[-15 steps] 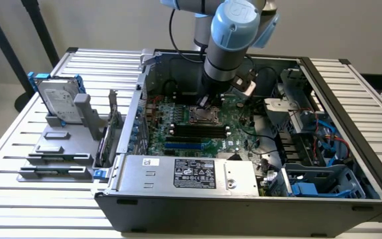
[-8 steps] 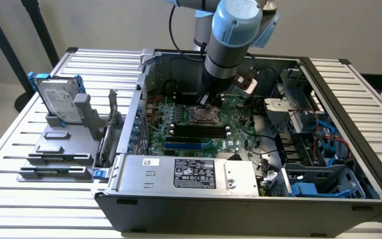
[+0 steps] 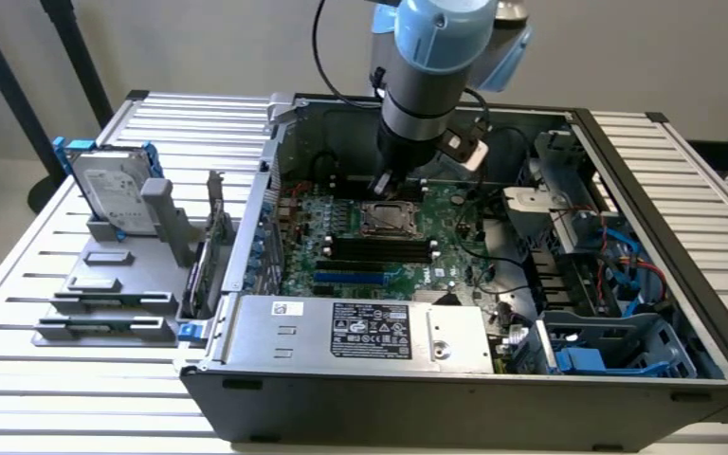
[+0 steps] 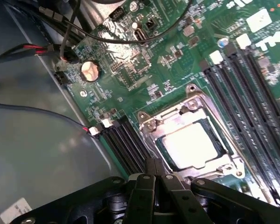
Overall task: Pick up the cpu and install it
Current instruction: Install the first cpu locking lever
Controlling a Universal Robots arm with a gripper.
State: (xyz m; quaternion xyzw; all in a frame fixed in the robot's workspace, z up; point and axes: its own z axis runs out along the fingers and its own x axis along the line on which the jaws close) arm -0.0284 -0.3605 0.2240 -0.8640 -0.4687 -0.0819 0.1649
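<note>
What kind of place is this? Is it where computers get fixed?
Probably a robot lab or workshop for putting computers together. An open computer case lies on a slatted metal table, its green motherboard showing with the cpu in its socket, and a hard drive stands in a holder nearby.

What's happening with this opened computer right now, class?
A robot arm reaches down into an open computer case. Its gripper, fingers shut and holding nothing, hangs just above the edge of the motherboard's socket. The cpu already lies in that socket, silver top up. A hard drive stands in a rack outside the case.
</note>
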